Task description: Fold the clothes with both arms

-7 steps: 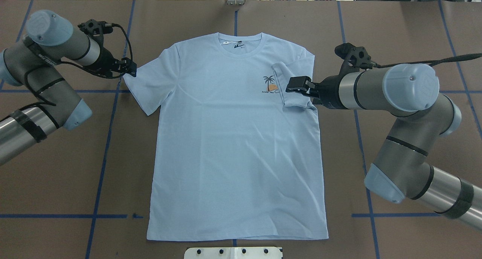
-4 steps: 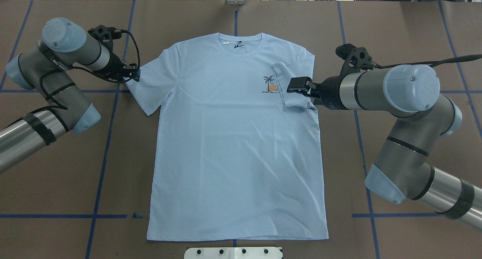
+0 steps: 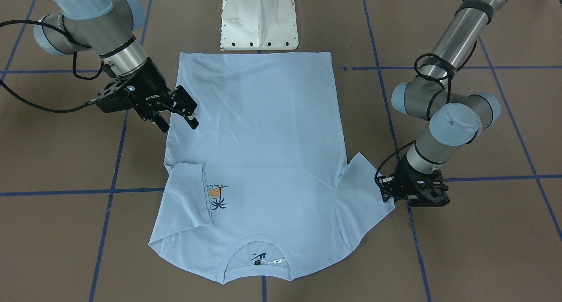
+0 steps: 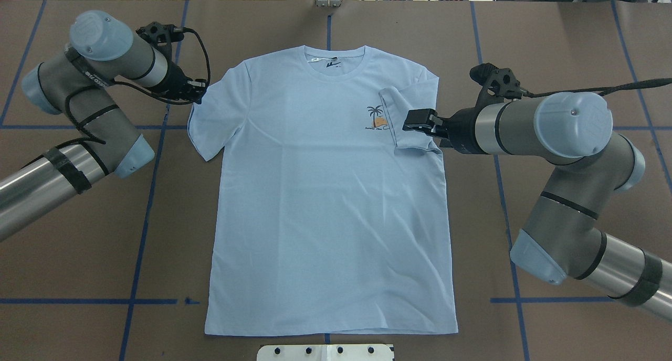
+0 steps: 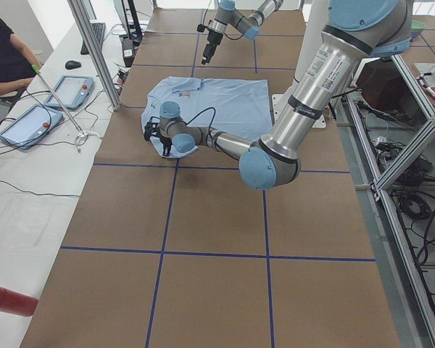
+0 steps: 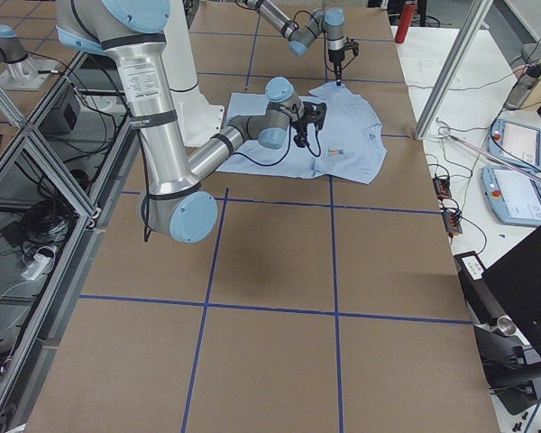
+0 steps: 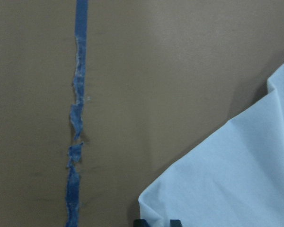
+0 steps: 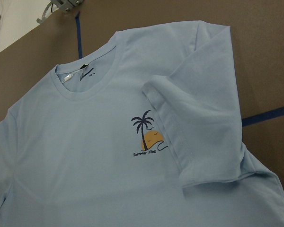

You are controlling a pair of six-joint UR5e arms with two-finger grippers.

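Ideally the left gripper (image 3: pixel 384 190), whose grip I cannot tell, carries the sleeve (image 3: pixel 362 192) at its tips inward and lays it flat on the shirt (image 3: pixel 263 126), while the right gripper (image 3: pixel 179 125) hangs open.

Bright, even, diffuse light from overhead in all views. The matte brown desk (image 4: pixel 262 25) shows no glare. Shadows are soft and short. A dark rim runs along the edge of the light blue short-sleeved T-shirt (image 7: pixel 227 179) in the left wrist view, which is slightly soft and grainy. The left arm's silver-grey tube (image 3: pixel 461 27) carries a mild highlight streak. Side views stretch slightly at the edges. The right wrist view is sharp.
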